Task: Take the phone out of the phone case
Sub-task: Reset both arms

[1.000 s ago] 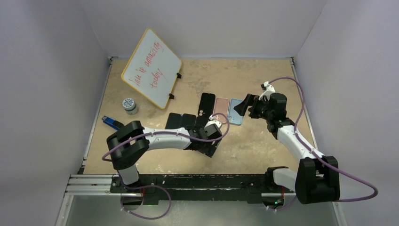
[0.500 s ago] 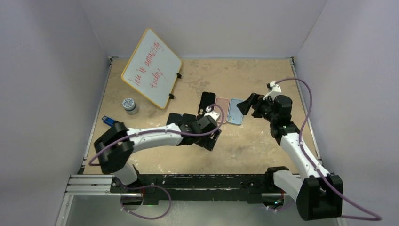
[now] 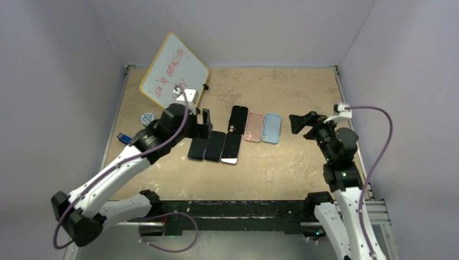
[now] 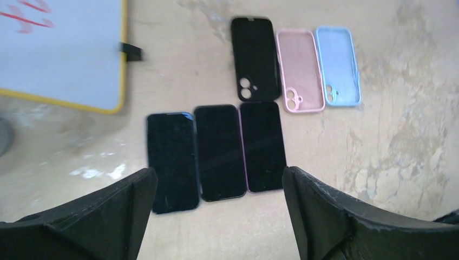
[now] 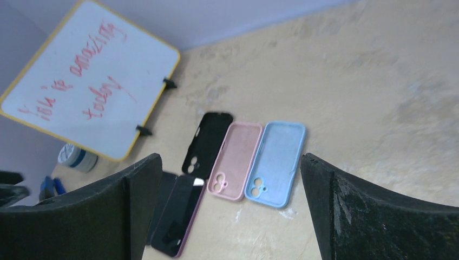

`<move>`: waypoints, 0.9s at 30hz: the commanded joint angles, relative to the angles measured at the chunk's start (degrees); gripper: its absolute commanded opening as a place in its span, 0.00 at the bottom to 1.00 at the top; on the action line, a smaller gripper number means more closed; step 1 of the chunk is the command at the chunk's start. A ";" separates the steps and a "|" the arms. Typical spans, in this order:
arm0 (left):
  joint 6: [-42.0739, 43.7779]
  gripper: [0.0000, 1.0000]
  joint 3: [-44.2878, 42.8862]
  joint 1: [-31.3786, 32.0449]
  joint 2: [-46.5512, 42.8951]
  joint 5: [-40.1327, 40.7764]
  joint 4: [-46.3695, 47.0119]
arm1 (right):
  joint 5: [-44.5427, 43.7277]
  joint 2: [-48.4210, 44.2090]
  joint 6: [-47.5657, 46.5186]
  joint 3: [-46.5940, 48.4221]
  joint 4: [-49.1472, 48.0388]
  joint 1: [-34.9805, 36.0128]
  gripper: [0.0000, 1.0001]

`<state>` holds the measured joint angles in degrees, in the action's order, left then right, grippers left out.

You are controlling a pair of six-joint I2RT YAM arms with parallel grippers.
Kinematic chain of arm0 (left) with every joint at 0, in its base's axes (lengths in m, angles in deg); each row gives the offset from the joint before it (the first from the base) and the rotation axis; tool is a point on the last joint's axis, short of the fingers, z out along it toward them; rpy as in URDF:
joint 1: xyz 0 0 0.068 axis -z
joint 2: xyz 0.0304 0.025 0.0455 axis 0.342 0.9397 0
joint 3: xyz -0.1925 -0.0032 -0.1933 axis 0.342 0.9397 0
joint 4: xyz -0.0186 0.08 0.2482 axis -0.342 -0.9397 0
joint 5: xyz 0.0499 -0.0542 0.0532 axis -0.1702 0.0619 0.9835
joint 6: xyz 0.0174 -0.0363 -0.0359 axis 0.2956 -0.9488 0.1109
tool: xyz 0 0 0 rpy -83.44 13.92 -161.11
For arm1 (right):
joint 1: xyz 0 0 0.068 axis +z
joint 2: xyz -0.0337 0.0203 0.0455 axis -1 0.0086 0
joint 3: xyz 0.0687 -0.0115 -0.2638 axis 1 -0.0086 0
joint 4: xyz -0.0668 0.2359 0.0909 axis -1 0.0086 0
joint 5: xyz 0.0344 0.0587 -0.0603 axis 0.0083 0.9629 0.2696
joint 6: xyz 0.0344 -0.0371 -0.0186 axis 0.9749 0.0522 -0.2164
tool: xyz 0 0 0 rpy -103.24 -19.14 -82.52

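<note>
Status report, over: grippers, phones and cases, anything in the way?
Left gripper open, empty. Right gripper open, empty. Three phones lie bare beside three empty cases. Nothing on them.

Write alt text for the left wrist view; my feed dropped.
Three bare phones lie side by side on the table; a black case, a pink case and a blue case sit in a row beyond them. The open left fingers frame the bottom, holding nothing, and a whiteboard shows upper left.

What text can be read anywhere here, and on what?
"You're amazing today": red handwriting on the whiteboard; first word unsure.
Jar label: too small to read.
Phones and cases: no text shows.
</note>
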<state>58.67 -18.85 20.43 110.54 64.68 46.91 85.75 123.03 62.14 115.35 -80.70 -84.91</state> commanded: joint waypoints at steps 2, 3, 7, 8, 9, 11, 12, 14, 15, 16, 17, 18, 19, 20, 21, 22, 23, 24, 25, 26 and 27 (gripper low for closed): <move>4.19 0.93 -3.39 -1.16 -14.09 12.87 -7.03 | -11.16 -11.21 -6.75 7.93 8.89 0.28 0.99; 5.10 0.94 -3.80 -1.21 -16.21 15.76 -7.47 | -12.96 -12.96 -7.31 9.27 10.30 0.32 0.99; 8.35 0.95 -3.12 -1.15 -24.19 25.86 -6.45 | -17.43 -15.94 -9.97 13.34 13.82 0.41 0.99; 9.28 0.95 -2.78 -1.22 -25.89 27.59 -5.89 | -18.55 -16.38 -11.10 13.98 14.38 0.41 0.99; 10.03 0.95 -2.36 -1.18 -27.55 28.99 -5.30 | -20.28 -16.51 -12.14 14.59 15.16 0.41 0.99; 11.63 0.96 -1.09 -1.16 -30.43 31.90 -3.81 | -24.18 -15.89 -13.36 15.77 16.96 0.77 0.99; 12.16 0.96 -0.45 -1.20 -31.70 33.03 -3.14 | -26.11 -16.00 -13.75 15.82 17.21 1.52 0.99; 12.90 0.96 1.12 -1.20 -33.98 34.59 -1.49 | -29.26 -17.11 -15.18 14.49 16.07 3.82 0.99; 13.02 0.96 1.93 -1.22 -34.93 35.40 -0.72 | -30.67 -17.94 -15.82 13.36 15.26 4.91 0.99; 13.22 0.96 2.91 -1.18 -36.17 36.03 0.12 | -32.02 -18.89 -16.39 12.47 14.56 5.97 0.99; 13.48 0.96 3.83 -1.15 -37.01 36.45 0.93 | -33.40 -19.46 -16.76 11.69 13.93 6.70 0.99; 13.74 0.96 5.02 -1.18 -37.59 36.83 1.76 | -34.30 -20.03 -17.13 11.00 13.60 7.27 0.99; 13.96 0.96 5.66 -1.22 -38.08 37.16 2.41 | -34.92 -20.44 -17.51 10.17 13.24 7.79 0.99; 14.08 0.97 6.16 -1.20 -38.26 37.59 2.75 | -35.30 -20.93 -17.81 9.47 12.70 8.20 0.99; 14.05 0.97 6.36 -1.21 -38.32 38.08 3.00 | -35.55 -21.18 -18.16 8.81 12.27 8.68 0.99; 14.14 0.97 6.68 -1.22 -38.18 38.57 3.16 | -35.94 -21.26 -18.44 8.26 11.89 9.12 0.99; 14.13 0.97 7.00 -1.17 -38.08 39.09 3.33 | -36.35 -21.52 -18.73 7.73 11.45 9.73 0.99; 14.17 0.97 7.30 -1.17 -37.80 39.64 3.39 | -36.94 -21.66 -19.03 7.22 11.08 10.36 0.99; 14.18 0.97 7.51 -1.30 -37.62 39.87 3.39 | -37.56 -21.83 -19.23 6.76 10.76 11.01 0.99; 14.11 0.97 7.79 -1.31 -37.48 40.01 3.39 | -38.27 -21.99 -19.31 6.35 10.56 11.75 0.99; 14.03 0.97 8.01 -1.39 -37.46 40.08 3.39 | -39.02 -22.13 -19.48 6.07 10.51 12.25 0.99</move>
<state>71.48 -11.64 19.40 72.51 102.12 47.34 51.52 101.66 45.02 122.60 -66.89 -74.77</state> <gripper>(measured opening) 0.967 0.987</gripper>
